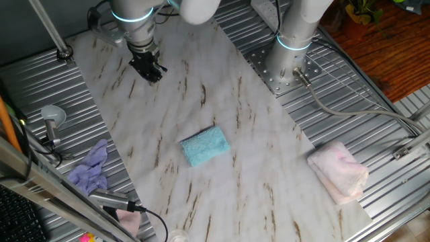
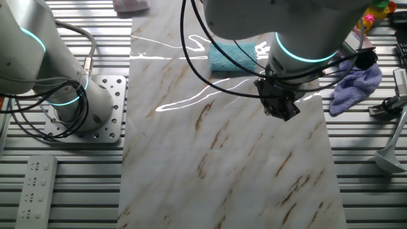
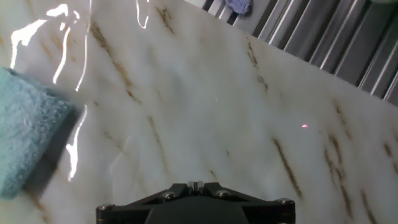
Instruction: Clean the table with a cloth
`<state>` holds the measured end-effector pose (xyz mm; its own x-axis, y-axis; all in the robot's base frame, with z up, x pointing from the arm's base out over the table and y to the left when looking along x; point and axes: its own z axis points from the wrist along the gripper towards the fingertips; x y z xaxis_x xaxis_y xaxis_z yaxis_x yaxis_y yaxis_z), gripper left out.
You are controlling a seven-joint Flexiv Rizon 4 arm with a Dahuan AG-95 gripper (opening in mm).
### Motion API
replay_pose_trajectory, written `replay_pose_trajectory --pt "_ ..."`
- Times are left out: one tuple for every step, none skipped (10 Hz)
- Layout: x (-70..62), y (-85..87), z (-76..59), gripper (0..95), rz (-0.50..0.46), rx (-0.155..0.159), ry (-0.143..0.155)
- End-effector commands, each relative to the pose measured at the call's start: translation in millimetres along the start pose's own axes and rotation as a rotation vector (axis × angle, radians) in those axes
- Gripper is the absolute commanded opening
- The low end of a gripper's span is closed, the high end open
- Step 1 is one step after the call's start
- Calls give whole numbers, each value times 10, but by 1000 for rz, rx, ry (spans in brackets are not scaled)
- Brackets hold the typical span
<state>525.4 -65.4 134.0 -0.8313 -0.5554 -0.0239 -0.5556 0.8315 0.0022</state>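
Glossy streaked marble table [image 1: 235, 154]; fuzzy rectangular turquoise cloth [image 1: 205, 146] folded.

The tabletop [image 1: 168, 101] is a smooth, polished marble-look slab, white with brown streaks, glossy enough to throw bright glare streaks in the hand view. Around it lies ribbed grey metal decking [image 1: 47, 87] with a dull satin sheen. The cloth [image 1: 205, 146] is fuzzy turquoise terry, matt and nubbly. At 4 o'clock from it sits a pale pink towel [image 1: 339, 171], soft and plush; at 9 o'clock a lavender rag [image 1: 91, 168], limp and crumpled. The hand [image 1: 148, 67] is matt black; the arm's shell [image 2: 273, 19] looks like smooth, glossy white plastic.
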Motion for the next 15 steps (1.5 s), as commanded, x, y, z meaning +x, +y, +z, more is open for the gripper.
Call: replay_pose_trajectory --pt "1 1 -5 0 1 -9 -5" --pt "-1 34 5 0 3 -7 -4" --pt "3 177 58 0 18 -7 -6" --pt "9 330 118 0 37 -9 -9" --pt "-3 527 182 0 65 -11 -12" --pt "-28 710 227 0 89 -9 -10" --pt "-49 845 250 0 107 -11 -12" --pt "-54 963 270 0 124 -22 -23" --pt "-46 980 275 0 88 -37 -35" --pt "-46 980 275 0 40 -42 -42" --pt "-46 980 275 0 -13 -40 -43" --pt "-46 980 275 0 -68 -39 -43" --pt "-46 980 275 0 -83 -40 -42" --pt "-46 980 275 0 -73 -41 -24" --pt "-46 980 275 0 -66 -46 -24"
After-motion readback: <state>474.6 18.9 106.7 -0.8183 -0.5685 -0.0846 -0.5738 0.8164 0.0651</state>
